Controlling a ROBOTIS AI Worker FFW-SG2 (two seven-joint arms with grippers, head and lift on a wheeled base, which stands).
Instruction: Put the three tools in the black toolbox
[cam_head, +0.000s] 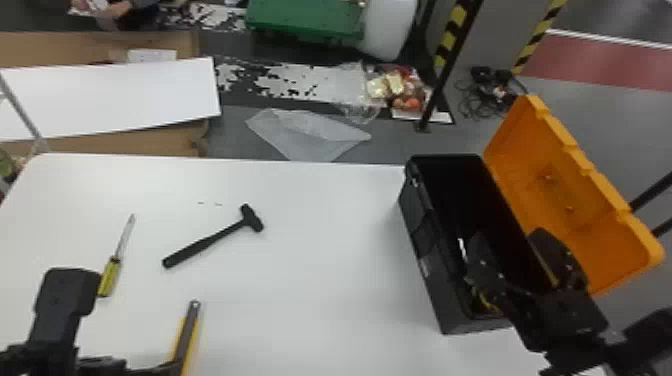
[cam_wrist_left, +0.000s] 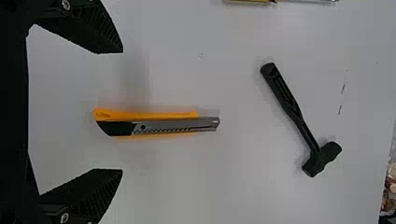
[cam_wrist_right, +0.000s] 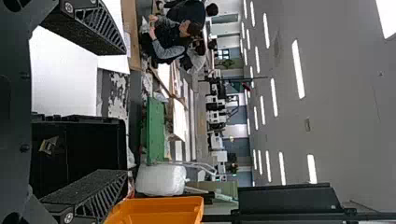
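My left gripper (cam_head: 67, 300) is at the lower left of the head view. In its wrist view, the left gripper (cam_wrist_left: 122, 111) is open above the table, the yellow utility knife (cam_wrist_left: 154, 125) lying across the gap's line with nothing held. The knife (cam_head: 187, 335) lies near the table's front. A black hammer (cam_head: 205, 246) and a yellow-handled screwdriver (cam_head: 111, 277) lie farther back. My right gripper (cam_head: 520, 257) stands over the black toolbox (cam_head: 425, 240); the right gripper (cam_wrist_right: 125, 112) is open and empty, the toolbox (cam_wrist_right: 88, 149) beside its fingers.
The toolbox's orange lid (cam_head: 565, 185) is swung open to the right. Something small and yellowish (cam_wrist_right: 48, 145) shows inside the box. The white table (cam_head: 320, 240) ends just behind the box; a plastic sheet (cam_head: 305, 132) and other items lie on the floor beyond.
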